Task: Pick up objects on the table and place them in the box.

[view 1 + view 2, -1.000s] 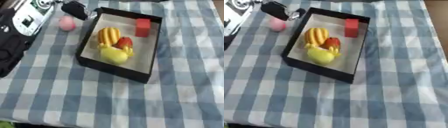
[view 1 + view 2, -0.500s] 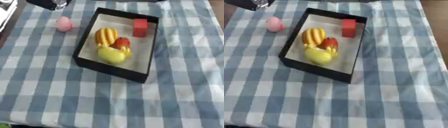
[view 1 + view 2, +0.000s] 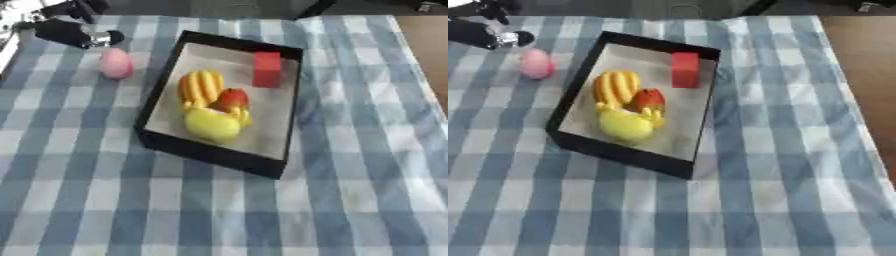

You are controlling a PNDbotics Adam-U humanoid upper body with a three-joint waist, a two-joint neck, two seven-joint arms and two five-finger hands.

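A pink egg-shaped thing lies on the blue checked cloth, just left of the black box. Inside the box are a red block, a plump yellow thing with knobbly ends, a small red fruit and a round yellow fruit. My left hand, black with silver parts, shows at the far left corner, a little beyond and left of the pink thing, apart from it. Its outline is blurred. My right hand shows in neither view.
The cloth-covered table ends at the right, where brown floor shows. Dark shapes line the far edge. Bare checked cloth fills the near half of the table.
My left arm, which had its hand at the far left edge beyond the pink thing a second ago, has moved the hand in and slightly down toward that thing. The whole view has shifted slightly.
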